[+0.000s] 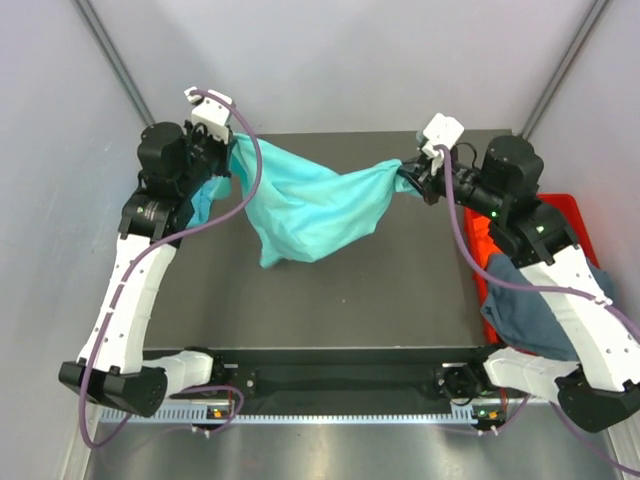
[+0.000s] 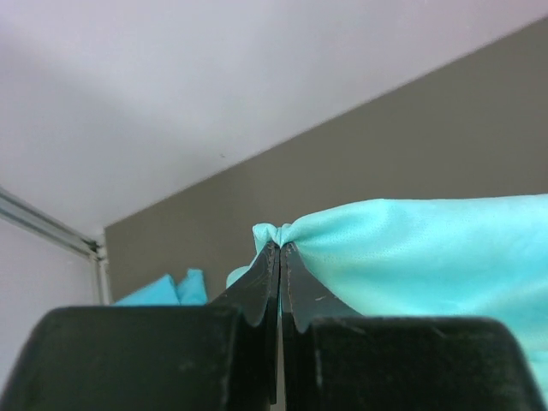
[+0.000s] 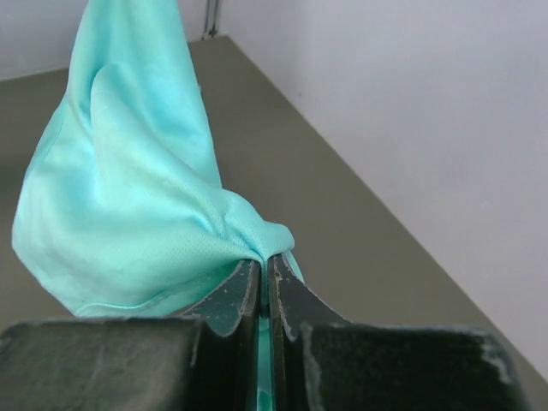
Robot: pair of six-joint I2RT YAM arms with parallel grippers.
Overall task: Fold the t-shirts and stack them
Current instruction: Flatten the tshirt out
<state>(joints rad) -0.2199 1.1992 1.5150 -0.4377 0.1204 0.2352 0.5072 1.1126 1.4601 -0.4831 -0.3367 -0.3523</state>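
The soft mint-teal short-sleeved t-shirt [image 1: 310, 205] hangs stretched over the dark grey table [image 1: 380, 290], sagging in the middle; the left gripper [image 1: 232, 152] has its fingers closed on one bunched end, and the right gripper [image 1: 405, 178] clamps the other; a brighter cyan-blue shirt [image 1: 205, 203] lies by the left arm; a slate grey-blue shirt [image 1: 530, 318] drapes over the red plastic crate [image 1: 572, 212].

1 mint-teal shirt [image 1: 310, 205], 1 cyan shirt [image 1: 206, 202], 1 grey-blue shirt [image 1: 530, 318], 1 red crate [image 1: 572, 212].

White-shelled arms [image 1: 125, 300], black joints, purple cables [image 1: 259, 165], seemingly scuffed black jaws
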